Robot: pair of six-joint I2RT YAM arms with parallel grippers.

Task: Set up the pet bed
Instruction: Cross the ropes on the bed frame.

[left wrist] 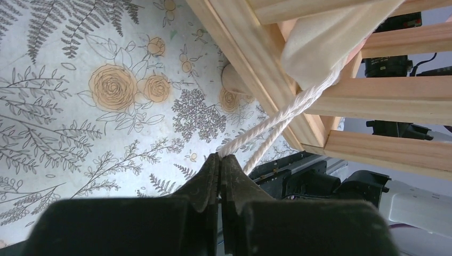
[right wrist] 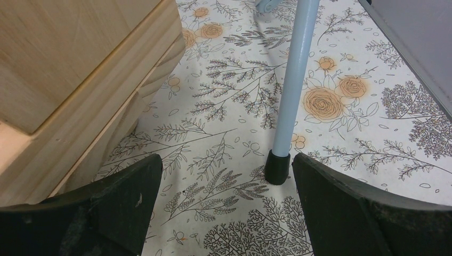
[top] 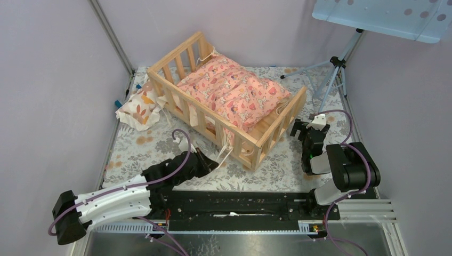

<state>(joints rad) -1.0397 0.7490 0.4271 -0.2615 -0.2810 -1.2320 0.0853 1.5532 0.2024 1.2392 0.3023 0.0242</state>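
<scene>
The pet bed (top: 205, 106) is being shown standing at an angle around the middle of the flower-printed tabletop (top: 138, 154), with one long slatted rail turned toward the arms. A pink cushion (top: 232, 90) is being carried inside it, lying on the base between the rails. A small cream pillow (top: 139, 106) with orange leaves is being seen on the tabletop just beside the bed's far-left corner, outside the frame. At the bed's near corner, a white cord (left wrist: 277, 120) hanging from cream fabric at the rail is being pinched by the left fingers (left wrist: 213, 176), which are being pressed tightly together. One strand is being gripped at their tips, while a second strand is passing just beside them. The right fingers (right wrist: 128, 197) are being held spread wide, gripping nothing, low over the tabletop just beside the bed's right end. In the right wrist view, the black foot of a pale blue tripod leg (right wrist: 290, 80) is being framed beyond their tips, apart from both.
</scene>
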